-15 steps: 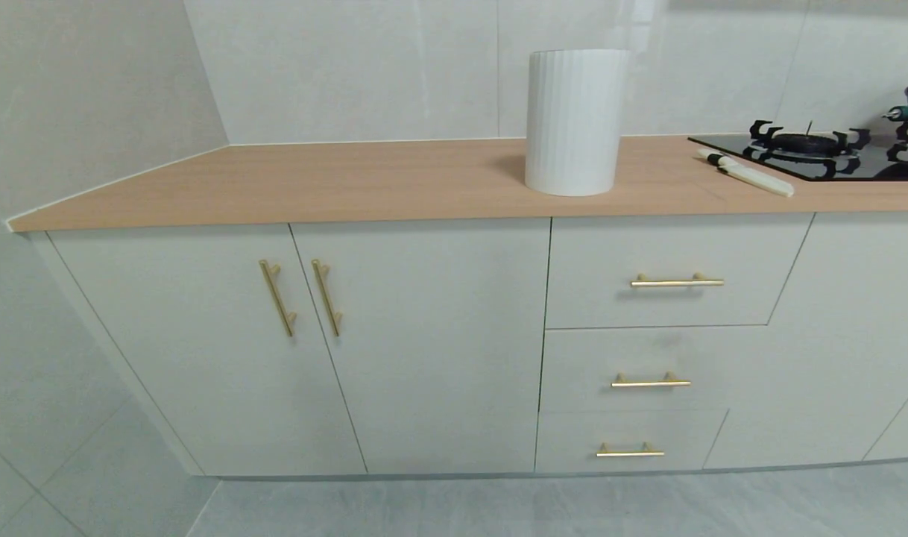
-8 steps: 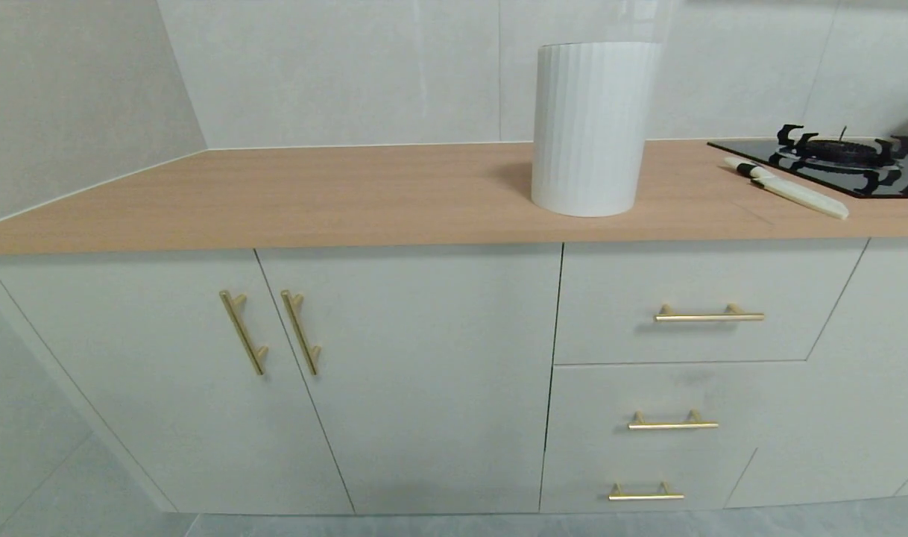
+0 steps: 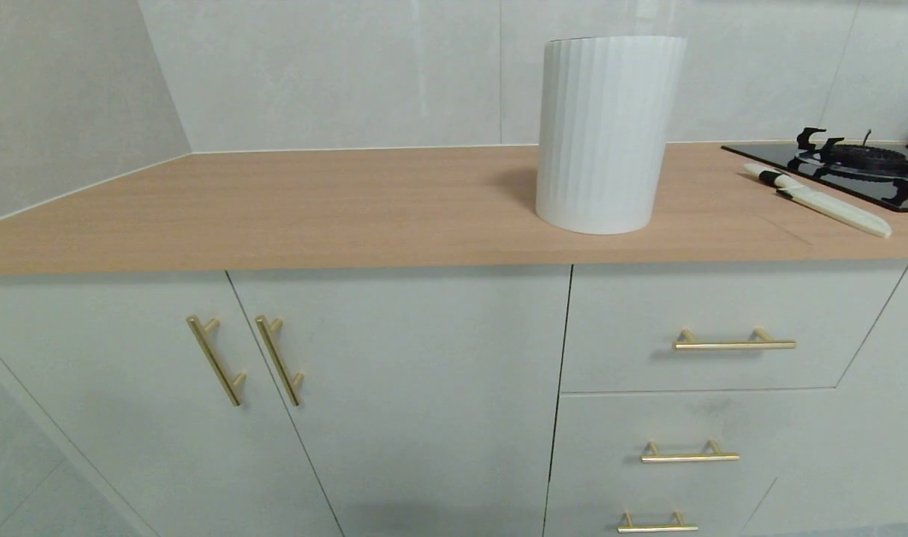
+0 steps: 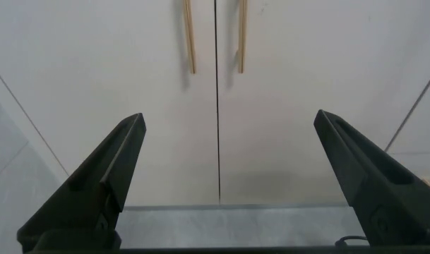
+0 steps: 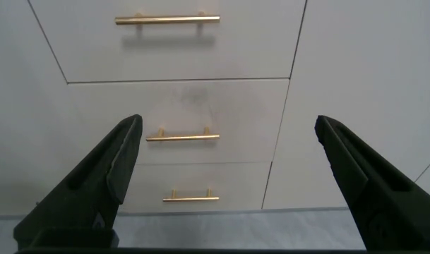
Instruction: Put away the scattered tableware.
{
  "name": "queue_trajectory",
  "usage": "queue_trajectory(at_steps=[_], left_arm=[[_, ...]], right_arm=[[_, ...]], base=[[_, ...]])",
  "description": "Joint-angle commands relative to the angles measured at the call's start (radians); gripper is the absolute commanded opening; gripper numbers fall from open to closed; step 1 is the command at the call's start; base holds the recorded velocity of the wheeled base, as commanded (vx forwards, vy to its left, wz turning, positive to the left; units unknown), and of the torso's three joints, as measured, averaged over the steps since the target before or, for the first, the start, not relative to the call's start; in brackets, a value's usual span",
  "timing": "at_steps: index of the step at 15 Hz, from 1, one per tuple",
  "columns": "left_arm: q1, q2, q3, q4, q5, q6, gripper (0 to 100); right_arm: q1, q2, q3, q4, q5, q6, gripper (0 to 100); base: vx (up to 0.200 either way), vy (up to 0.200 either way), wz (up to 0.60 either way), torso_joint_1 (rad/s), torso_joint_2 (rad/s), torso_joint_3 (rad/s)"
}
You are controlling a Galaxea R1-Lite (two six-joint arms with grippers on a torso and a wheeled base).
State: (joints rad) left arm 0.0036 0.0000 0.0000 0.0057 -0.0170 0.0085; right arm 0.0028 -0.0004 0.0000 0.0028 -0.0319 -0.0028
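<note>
Left gripper: our left gripper (image 4: 229, 120) is spread wide and holds nothing; it faces two cupboard doors (image 4: 285, 127).
Pot: we see a tall white pot (image 3: 607, 134) standing on the wooden counter (image 3: 312, 209).
Knife: a white knife (image 3: 815, 199) lies flat at 3 o'clock from the pot, just beside the stove (image 3: 856, 160).
Right gripper: our right gripper (image 5: 229, 121) is spread wide, empty, facing the drawers (image 5: 179, 106).
</note>
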Motion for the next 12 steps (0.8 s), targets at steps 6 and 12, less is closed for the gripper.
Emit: queue_trajectory(at_steps=[6,12], left_arm=[[0.001,0.0,0.0,0.0,0.0,-0.001,100],[0.001,0.0,0.0,0.0,0.0,-0.001,100]], right_arm=[[0.0,0.002,0.0,-0.001,0.0,0.001,100],[0.0,0.002,0.0,-0.001,0.0,0.0,100]], base=[[0.0,-0.133,0.0,0.002,0.0,0.002],[0.0,-0.167,0.0,-0.001,0.01,0.004]])
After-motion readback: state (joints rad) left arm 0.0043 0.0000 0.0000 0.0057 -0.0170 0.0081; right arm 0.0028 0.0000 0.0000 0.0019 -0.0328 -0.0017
